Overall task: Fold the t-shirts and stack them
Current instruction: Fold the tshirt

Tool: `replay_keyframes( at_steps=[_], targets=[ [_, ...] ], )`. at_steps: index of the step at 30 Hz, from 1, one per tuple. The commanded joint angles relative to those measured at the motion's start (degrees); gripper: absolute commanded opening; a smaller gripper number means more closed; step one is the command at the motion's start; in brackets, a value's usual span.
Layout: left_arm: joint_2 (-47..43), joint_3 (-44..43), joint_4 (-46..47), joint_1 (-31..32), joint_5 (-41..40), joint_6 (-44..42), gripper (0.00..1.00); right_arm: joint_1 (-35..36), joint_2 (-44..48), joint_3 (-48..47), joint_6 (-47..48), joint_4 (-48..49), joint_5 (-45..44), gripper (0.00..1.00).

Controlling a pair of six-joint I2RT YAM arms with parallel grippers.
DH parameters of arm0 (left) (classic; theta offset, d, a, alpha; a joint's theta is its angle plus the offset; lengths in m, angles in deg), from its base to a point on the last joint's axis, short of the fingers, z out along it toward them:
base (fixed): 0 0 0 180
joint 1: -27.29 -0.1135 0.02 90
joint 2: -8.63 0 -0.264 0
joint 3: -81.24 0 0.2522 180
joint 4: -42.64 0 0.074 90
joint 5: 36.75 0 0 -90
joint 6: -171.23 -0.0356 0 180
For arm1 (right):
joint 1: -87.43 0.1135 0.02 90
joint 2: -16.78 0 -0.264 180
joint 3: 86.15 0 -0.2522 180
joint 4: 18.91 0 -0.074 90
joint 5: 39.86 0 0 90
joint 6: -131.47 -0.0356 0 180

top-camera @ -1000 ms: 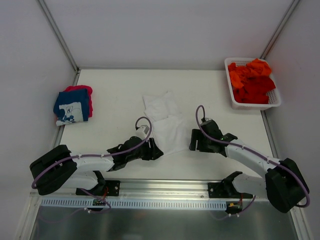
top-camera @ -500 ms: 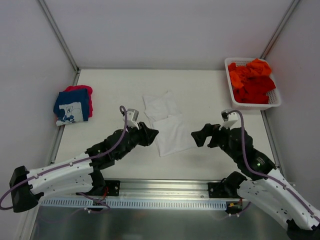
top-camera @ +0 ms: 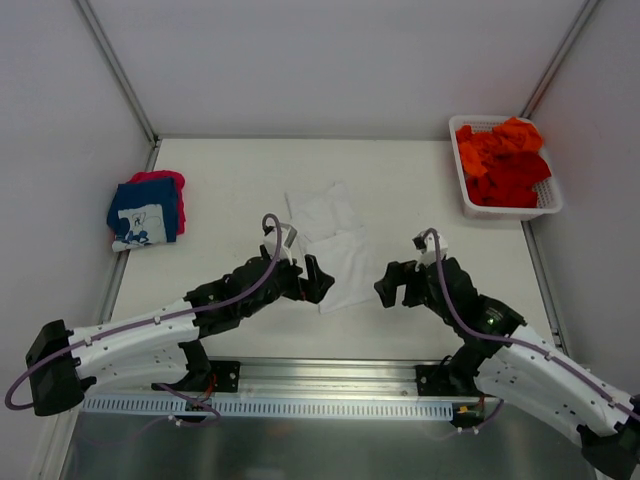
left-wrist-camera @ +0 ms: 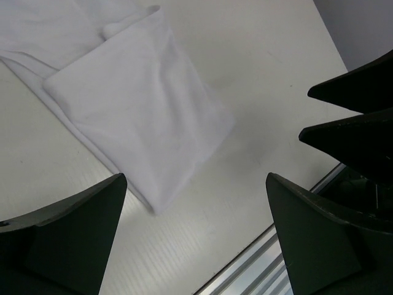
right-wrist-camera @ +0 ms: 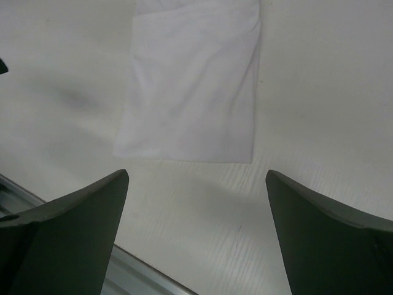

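White t-shirt (top-camera: 338, 255) folded | top view only: navy t-shirt (top-camera: 145, 208), basket (top-camera: 505, 211)

Navy t-shirt (top-camera: 147, 210) print indistinct, perhaps cartoon

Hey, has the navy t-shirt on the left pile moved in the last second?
No. The navy t-shirt lies at the same spot by the table's left edge, atop the pink-red one.

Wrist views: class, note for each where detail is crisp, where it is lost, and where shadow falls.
Left wrist view: white t-shirt crisp, its folds readable; fingers dark, nearly featureless. Right wrist view: shirt evenly lit, faint grey shadow on the table left of it.
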State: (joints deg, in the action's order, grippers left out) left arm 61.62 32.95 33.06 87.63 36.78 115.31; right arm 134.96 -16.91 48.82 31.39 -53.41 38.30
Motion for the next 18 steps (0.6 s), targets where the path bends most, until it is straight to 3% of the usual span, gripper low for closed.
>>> replay_keyframes(
  at_steps=[1, 5, 10, 15, 18],
  targets=[
    [0.97, 3.14, 3.81, -0.04, 0.22, 1.07, 0.99, 0.20, -4.35, -0.29, -0.10, 1.22, -6.43, 0.99],
    [5.17, 4.38, 2.24, -0.04, -3.57, 1.43, 0.99, -0.15, -13.65, -2.38, -2.20, 0.43, -11.71, 0.99],
    [11.86, 6.30, 5.29, -2.49, -1.48, 6.16, 0.99, -4.54, -23.42, -4.33, -4.24, 2.88, -6.38, 0.99],
    [17.66, 19.55, 29.61, -14.33, 18.26, 12.66, 0.99, -7.27, -28.27, -3.01, -4.33, 9.21, -2.23, 1.00],
    [21.79, 21.07, 37.20, -16.12, 22.25, 14.17, 0.99, -9.03, -29.59, -2.14, -4.33, 11.58, 0.14, 1.00]
  ],
)
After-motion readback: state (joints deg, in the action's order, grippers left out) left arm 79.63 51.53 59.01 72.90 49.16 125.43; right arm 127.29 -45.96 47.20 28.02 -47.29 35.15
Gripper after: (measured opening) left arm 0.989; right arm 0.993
